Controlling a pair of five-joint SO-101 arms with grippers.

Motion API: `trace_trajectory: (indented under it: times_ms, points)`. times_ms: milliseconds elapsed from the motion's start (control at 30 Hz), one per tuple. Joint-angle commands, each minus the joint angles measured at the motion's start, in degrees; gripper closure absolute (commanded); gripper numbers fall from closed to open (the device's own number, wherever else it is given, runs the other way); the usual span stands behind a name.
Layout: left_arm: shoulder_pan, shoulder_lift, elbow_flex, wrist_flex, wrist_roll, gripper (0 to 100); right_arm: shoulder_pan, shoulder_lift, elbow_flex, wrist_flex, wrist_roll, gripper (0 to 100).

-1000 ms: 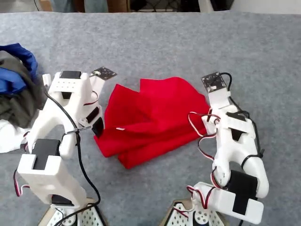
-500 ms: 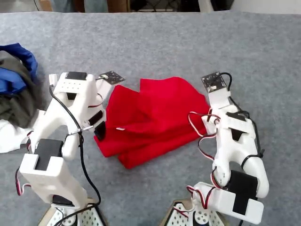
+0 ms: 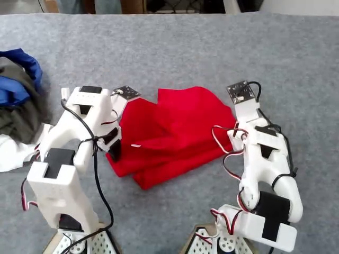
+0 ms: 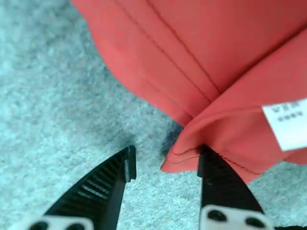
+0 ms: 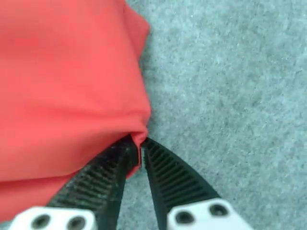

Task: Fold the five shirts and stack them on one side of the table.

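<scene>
Though hidden from above, shows at the wrists: left gripper (image 4: 166,155) parted by a corner of the red shirt (image 3: 175,127), right gripper (image 5: 140,146) pinching its edge. Lies rumpled and loosely folded, white label (image 4: 288,122) up.

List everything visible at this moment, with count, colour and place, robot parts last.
red shirt: one, red, partly folded, middle of the table.
clothes pile: one heap, blue, dark grey and white, at the table's left edge; garment count unclear.
table: one, grey fabric surface, under everything.
left arm: one, white, at the shirt's left edge; jaws open, a shirt corner between them.
right arm: one, white, at the shirt's right edge; jaws shut on a corner.
</scene>
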State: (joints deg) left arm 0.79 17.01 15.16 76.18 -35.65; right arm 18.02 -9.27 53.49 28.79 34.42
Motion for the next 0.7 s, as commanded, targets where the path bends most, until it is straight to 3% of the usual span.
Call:
trace_trajectory:
  times_ms: [0,467,667]
  points:
    - [0.8,-0.1,-1.9,-0.4,0.5,82,0.9,-0.7,0.0,-1.1,-0.4,98.4]
    - [0.6,-0.5,-1.8,-3.9,11.3,96,0.9,-0.7,0.0,-1.1,-0.6,98.4]
    - [0.8,-0.7,-6.2,3.6,12.6,97,0.8,-0.7,0.1,-1.0,-0.6,98.4]
